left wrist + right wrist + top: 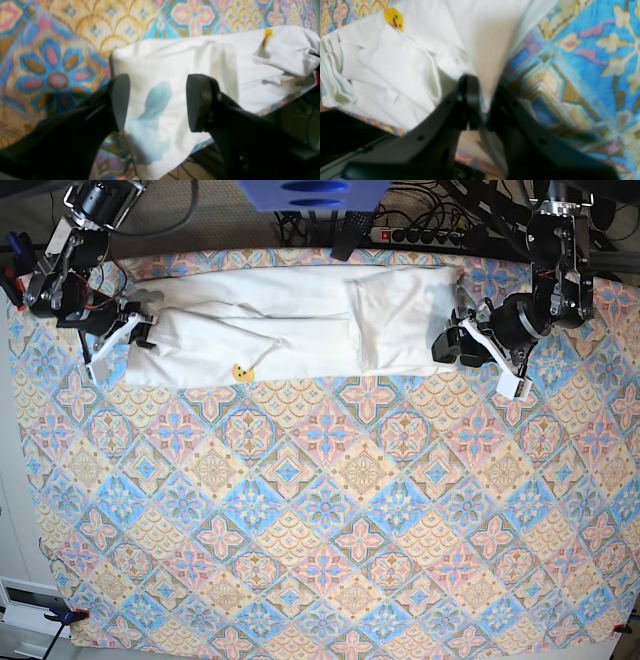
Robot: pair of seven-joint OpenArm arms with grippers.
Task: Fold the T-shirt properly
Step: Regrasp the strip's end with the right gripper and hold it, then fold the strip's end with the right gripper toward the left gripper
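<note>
White cotton T-shirt (290,325) lies folded into a long band along the far edge of the table, running from one arm to the other. Its end nearer the left arm is doubled over into a thicker, squarish pad, and a faint blue shadow falls on the cloth there. Toward the other end the fabric is rumpled, with loose folds bunched at the table's edge, and a small yellow smiley-face mark (241,372) sits on the near hem. The shirt rests on a patterned tablecloth of blue, orange and pink tiles (330,510) that covers the whole table.

Right gripper (483,110), black, pinches a pulled-up ridge of the white cloth between its fingers, which stand almost together with only the fabric between them; the cloth fans out taut from the pinch. Left gripper (157,102), also black, hangs over the doubled end of the shirt with its two fingers partway apart and nothing between them; whether the tips touch the cloth cannot be told.

Beyond the far edge of the table lie a power strip and dark cables (420,235).
</note>
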